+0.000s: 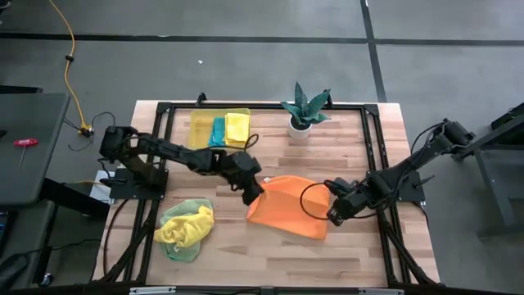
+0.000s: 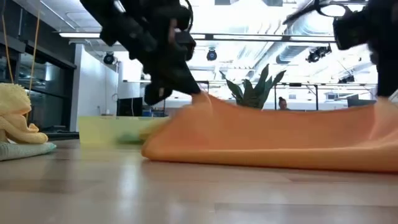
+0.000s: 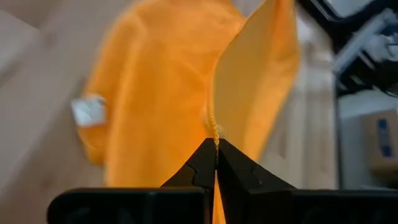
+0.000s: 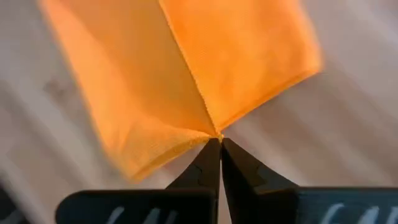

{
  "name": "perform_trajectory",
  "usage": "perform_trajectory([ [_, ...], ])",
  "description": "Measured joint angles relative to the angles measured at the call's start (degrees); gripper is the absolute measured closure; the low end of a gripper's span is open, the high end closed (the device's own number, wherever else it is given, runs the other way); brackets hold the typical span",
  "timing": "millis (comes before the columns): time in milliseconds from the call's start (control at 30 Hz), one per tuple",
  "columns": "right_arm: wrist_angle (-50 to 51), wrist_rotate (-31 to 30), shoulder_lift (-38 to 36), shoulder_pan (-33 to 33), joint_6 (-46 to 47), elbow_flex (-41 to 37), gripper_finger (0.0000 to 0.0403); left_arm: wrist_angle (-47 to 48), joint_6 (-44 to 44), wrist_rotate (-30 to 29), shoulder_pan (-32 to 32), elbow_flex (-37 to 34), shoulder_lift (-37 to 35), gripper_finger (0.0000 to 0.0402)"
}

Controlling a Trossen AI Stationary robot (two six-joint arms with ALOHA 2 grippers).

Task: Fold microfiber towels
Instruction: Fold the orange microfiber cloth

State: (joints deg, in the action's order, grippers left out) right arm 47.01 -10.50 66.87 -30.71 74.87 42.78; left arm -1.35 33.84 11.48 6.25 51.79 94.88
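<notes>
An orange microfiber towel [image 1: 288,206] lies at the table's middle, folded over, with its top edge raised between my two grippers. My left gripper [image 1: 255,195] is shut on the towel's left corner. My right gripper [image 1: 334,215] is shut on its right corner. A yellow and a light green towel [image 1: 184,228] lie crumpled in a heap at the near left. A teal towel and a yellow towel [image 1: 229,129] lie folded in the yellow bin [image 1: 201,131]. My left gripper pinches the towel's corner at its hemmed edge [image 3: 215,129] between its two fingertips, slanting down from the table's left. That corner [image 2: 202,98] is lifted, and the cloth below it runs down to the table. My right gripper pinches the towel's other corner [image 4: 216,132] between its fingertips, coming steeply from above. Two hemmed edges spread away from the pinch. The corner is held up, and the towel's lower part [image 2: 261,155] rests on the table.
A potted plant [image 1: 304,111] stands at the far middle, just beyond the orange towel. The yellow bin sits at the far left. A black frame [image 1: 164,147] runs around the wooden table top. Bare wood shows along the near edge [image 1: 270,262].
</notes>
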Motion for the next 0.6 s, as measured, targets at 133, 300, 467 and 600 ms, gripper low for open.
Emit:
perform_trajectory([
  [133, 0.84, -4.47, 0.11, 3.08, 0.05, -1.28, 0.0403, 0.11, -0.59, -1.15, 1.38, 0.02, 2.68, 0.0402],
  [300, 1.11, -5.83, 0.24, 7.41, -1.43, -2.72, 0.0403, 0.48, -0.24, -3.53, 1.65, 0.03, 4.18, 0.0401],
  [467, 1.24, -5.63, 0.24, 9.48, -1.74, -4.04, 0.0403, 0.07, -0.06, -3.63, 2.09, 0.00, 3.11, 0.0401],
  [600, 1.46, -6.22, 0.24, 9.88, -3.68, -4.28, 0.0403, 0.63, -0.09, -3.66, 3.61, 0.02, 0.96, 0.0402],
])
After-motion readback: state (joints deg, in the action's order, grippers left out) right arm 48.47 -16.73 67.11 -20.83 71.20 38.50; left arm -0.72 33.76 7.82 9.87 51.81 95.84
